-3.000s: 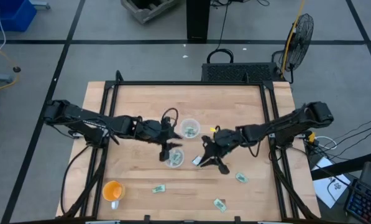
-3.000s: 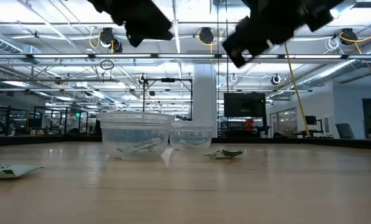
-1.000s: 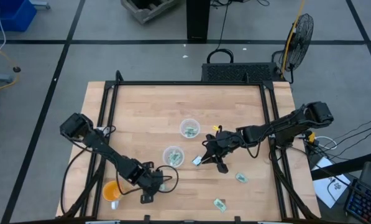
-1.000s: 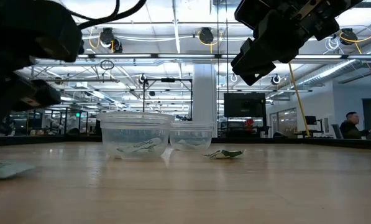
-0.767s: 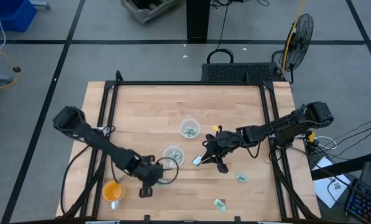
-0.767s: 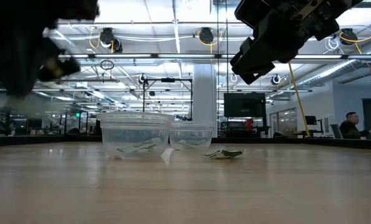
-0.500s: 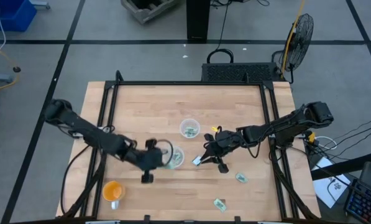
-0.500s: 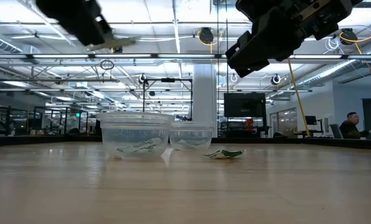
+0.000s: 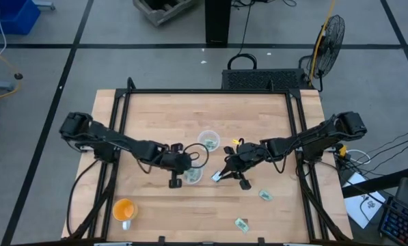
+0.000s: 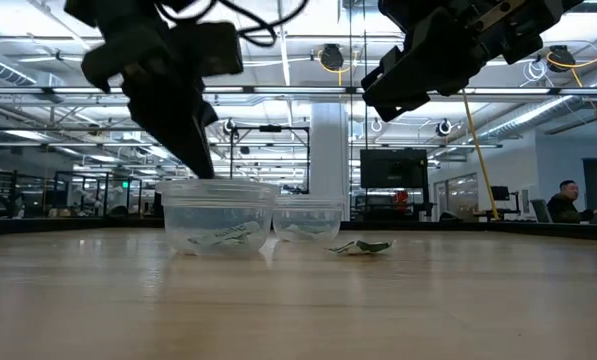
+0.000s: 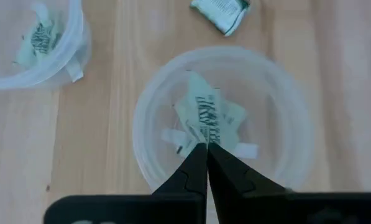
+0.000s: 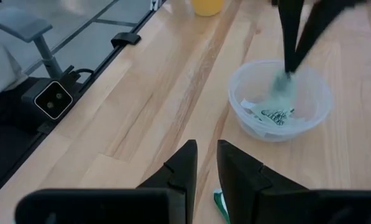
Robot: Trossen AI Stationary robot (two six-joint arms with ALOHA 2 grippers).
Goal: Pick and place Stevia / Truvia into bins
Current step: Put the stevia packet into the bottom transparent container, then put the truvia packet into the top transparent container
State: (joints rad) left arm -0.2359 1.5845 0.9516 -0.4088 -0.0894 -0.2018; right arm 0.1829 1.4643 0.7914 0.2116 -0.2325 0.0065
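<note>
Held packet: one green-and-white Stevia packet (image 11: 205, 118) is pinched at the tips of my left gripper (image 11: 206, 149), directly over the open mouth of the near bin (image 11: 297, 134), at centre frame in the left wrist view.
Left gripper state: narrow, fingers closed on the held packet; in the high view it sits just left of centre (image 9: 184, 167).
Near bin: clear cup with whitish rim, centre of the high view (image 9: 192, 175); it holds packets already.
Far bin: second clear cup (image 9: 208, 142), just above and right of the near bin in the high view, upper left in the left wrist view (image 11: 73, 50); packets lie inside it.
Loose packet, centre: lies on the table (image 9: 156, 116) just right of the near bin (image 9: 216, 177), under my right gripper; it shows at the top edge of the left wrist view (image 11: 221, 11).
Loose packets, lower right: one at (image 9: 265, 195), another lower at (image 9: 241, 223), both well apart from the bins.
Right gripper: hangs above the table right of centre in the high view (image 9: 232, 171); fingers slightly apart in the right wrist view (image 12: 205, 163), holding nothing.
Orange cup: lower left of the high view (image 9: 124, 208), apart from both bins.
</note>
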